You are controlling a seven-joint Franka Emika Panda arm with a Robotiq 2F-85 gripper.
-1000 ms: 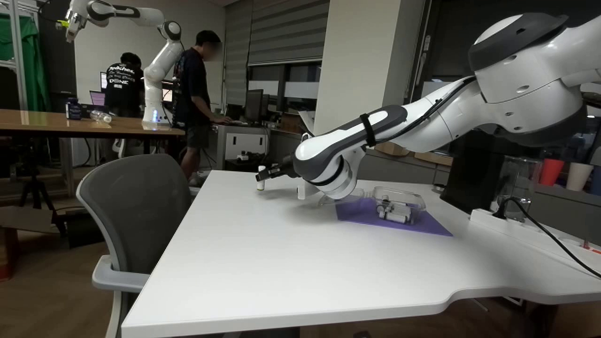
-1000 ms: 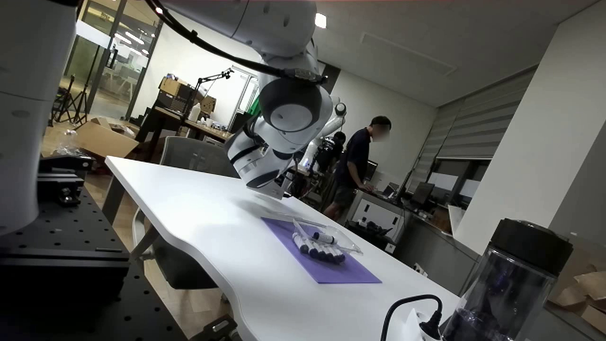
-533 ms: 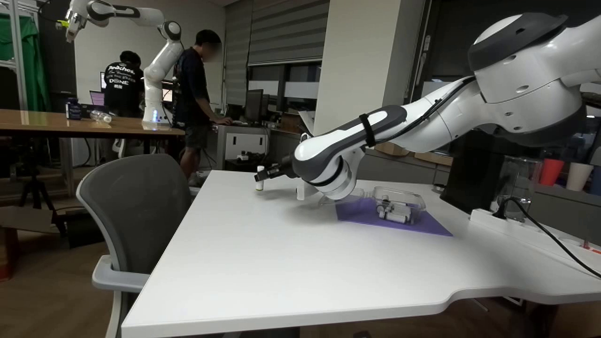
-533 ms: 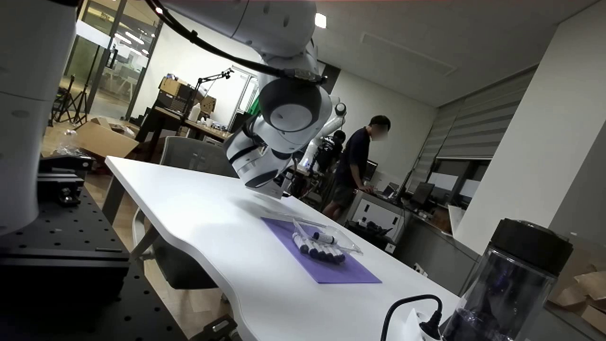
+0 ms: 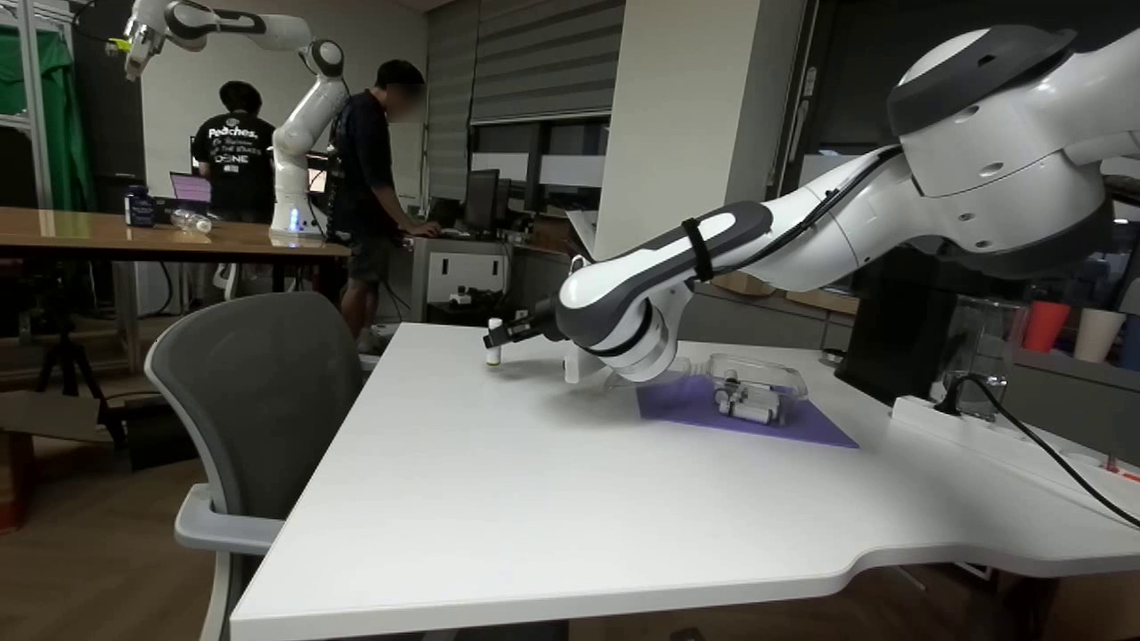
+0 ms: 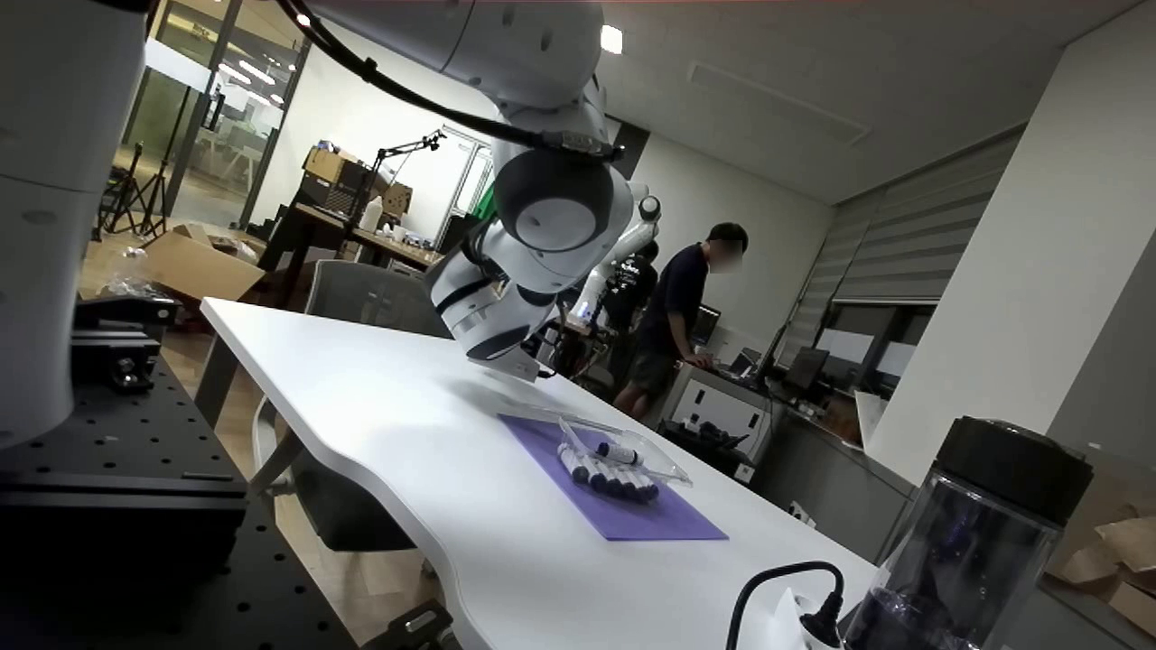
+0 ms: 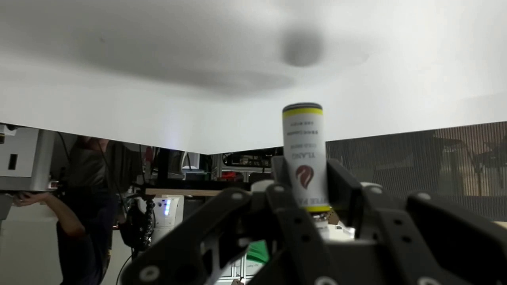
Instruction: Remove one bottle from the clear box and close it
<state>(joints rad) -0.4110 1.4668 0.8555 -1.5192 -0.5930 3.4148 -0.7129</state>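
My gripper (image 7: 308, 174) is shut on a small white bottle (image 7: 304, 138) with yellow bands. The bottle (image 5: 493, 357) is upright, held near the table's far left edge in an exterior view. Its lower end is a little above the table, with its shadow apart from it in the wrist view. In an exterior view the arm hides the gripper and bottle. The clear box (image 5: 797, 381) stands open, with its transparent lid (image 5: 646, 379) folded out towards the arm. Several white bottles with dark caps (image 6: 607, 477) lie in the box, one on top of the others.
The box rests on a purple mat (image 5: 824, 433) on the white table (image 5: 534, 499). A power strip (image 5: 926, 418) with a black cable, and a tall clear flask (image 6: 957, 542), stand on the robot's side. A grey chair (image 5: 254, 401) stands at the table's side.
My gripper has come down very slightly with the bottle in it. The box, lid and other bottles have not moved.
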